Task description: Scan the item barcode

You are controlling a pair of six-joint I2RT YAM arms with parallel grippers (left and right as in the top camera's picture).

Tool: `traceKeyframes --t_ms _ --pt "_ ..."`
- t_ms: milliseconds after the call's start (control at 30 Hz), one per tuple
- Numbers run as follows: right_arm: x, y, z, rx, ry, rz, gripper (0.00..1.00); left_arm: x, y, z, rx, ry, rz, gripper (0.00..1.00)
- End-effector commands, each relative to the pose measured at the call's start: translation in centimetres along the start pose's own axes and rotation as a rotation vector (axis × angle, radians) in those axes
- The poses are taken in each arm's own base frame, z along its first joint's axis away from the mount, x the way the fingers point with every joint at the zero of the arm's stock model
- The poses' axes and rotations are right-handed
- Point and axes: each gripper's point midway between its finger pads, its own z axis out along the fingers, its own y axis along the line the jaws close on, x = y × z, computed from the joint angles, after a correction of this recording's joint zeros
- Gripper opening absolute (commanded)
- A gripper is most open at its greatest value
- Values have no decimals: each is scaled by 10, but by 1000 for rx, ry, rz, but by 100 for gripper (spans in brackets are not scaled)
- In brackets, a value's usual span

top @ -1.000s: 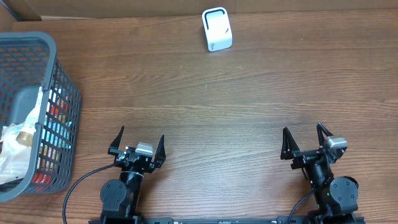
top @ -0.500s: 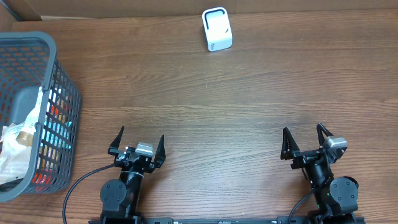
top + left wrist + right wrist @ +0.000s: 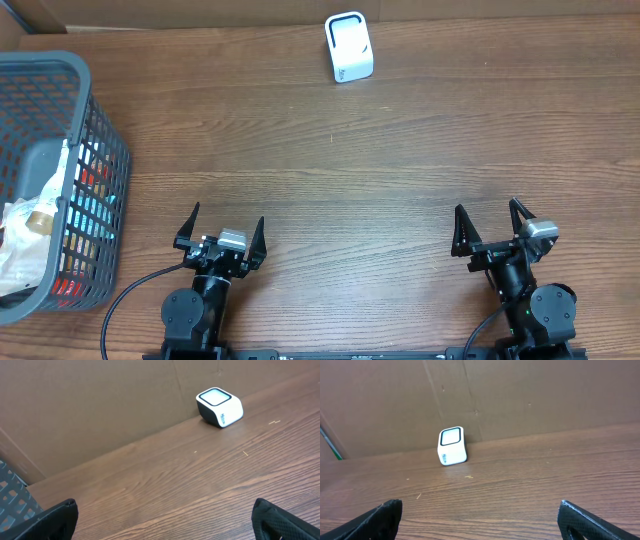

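Note:
A small white barcode scanner [image 3: 349,47] with a dark-rimmed window stands at the far middle of the wooden table; it also shows as the scanner [image 3: 219,407] in the left wrist view and the scanner [image 3: 452,446] in the right wrist view. Packaged items [image 3: 70,215] lie in a grey mesh basket [image 3: 104,150] at the left edge; no barcode can be made out. My left gripper [image 3: 220,227] rests open at the near left, nothing between its fingers. At the near right my right gripper [image 3: 492,222] is open too, likewise holding nothing. Both are far from the scanner.
A brown cardboard wall [image 3: 520,395] runs along the table's far edge behind the scanner. The basket's corner [image 3: 15,500] shows at the left of the left wrist view. Bare wood [image 3: 350,170] lies between the grippers and the scanner.

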Motion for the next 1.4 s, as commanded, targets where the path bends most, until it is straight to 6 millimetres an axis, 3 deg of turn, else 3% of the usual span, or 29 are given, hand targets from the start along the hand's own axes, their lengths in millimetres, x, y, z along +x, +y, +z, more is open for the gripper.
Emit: traceKeyframes --t_ms 0,1100,1367 --pt "2 2 0 -11 -3 -3 100 0 0 0 -1 -8 -7 99" --pt "2 2 0 -15 -2 1 100 -2 -2 0 11 -16 -63 100" --pt "0 11 -1 -61 3 0 100 -28 7 -6 -3 -64 -118 100"
